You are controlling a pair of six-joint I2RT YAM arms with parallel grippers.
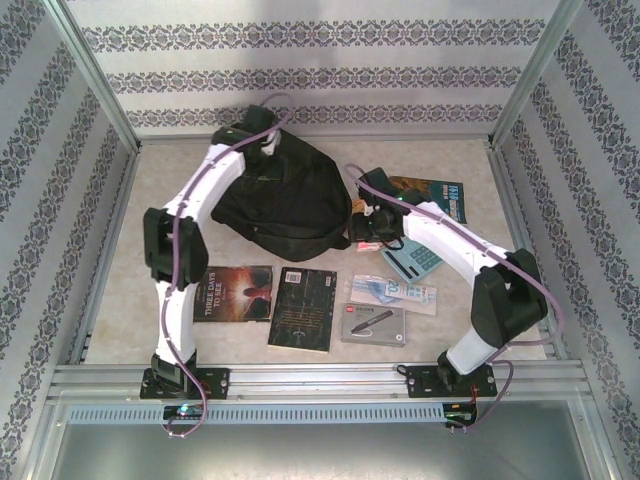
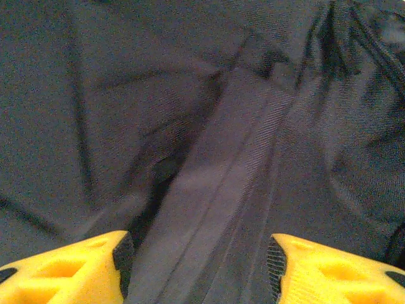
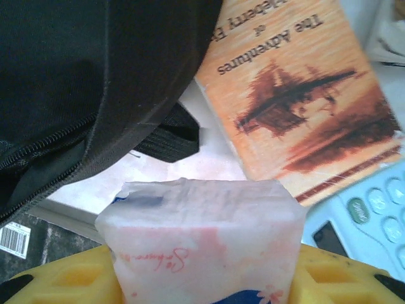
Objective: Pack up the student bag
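Backpack: large black soft fabric backpack [image 1: 285, 205], far centre of the desk [image 1: 120, 270].
Left hand [image 2: 197, 256]: fingers apart over its grey woven strap [image 2: 215, 190], gripping nothing.
Right hand [image 3: 202, 282]: clamped on a white plastic-wrapped packet [image 3: 202, 221], right beside the backpack.

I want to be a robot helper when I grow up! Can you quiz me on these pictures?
1. True or false: the right tool holds a calculator.
2. What is under the left tool? A) book B) bag C) pen box
3. What colour is the bag?
Key: 1 false, it holds a packet. 2 B. 3 black.
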